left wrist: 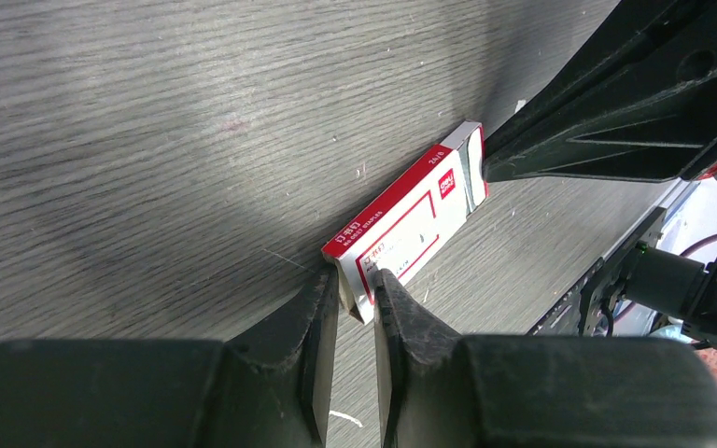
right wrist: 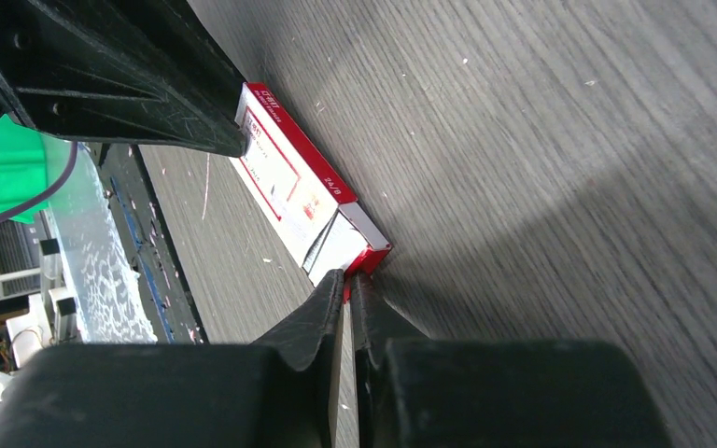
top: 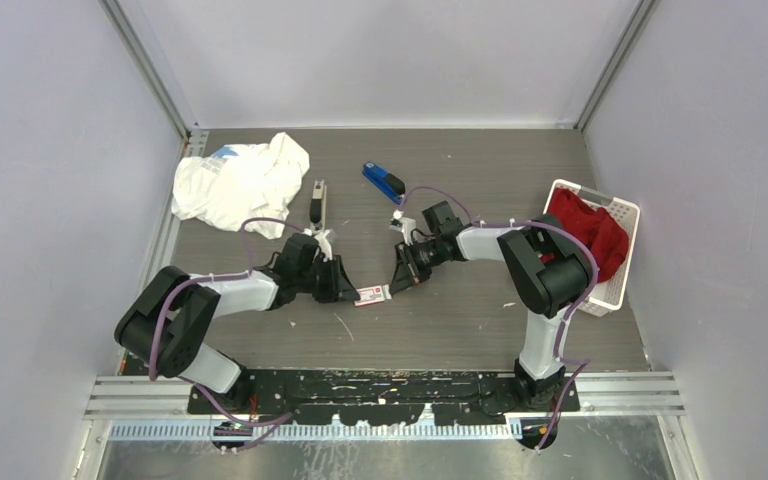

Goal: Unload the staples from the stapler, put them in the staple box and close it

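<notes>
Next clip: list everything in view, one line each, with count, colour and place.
box: one, white and red, table centre, between the two grippers
blue stapler: one, blue, far centre
dark stapler: one, black and silver, just right of the white cloth
white cloth: one, white, crumpled, far left
basket: one, white, right edge
red cloth: one, red, in the basket
table: one, grey wood grain
left gripper: one, black, shut on one end of the box
right gripper: one, black, shut on the other end of the box
</notes>
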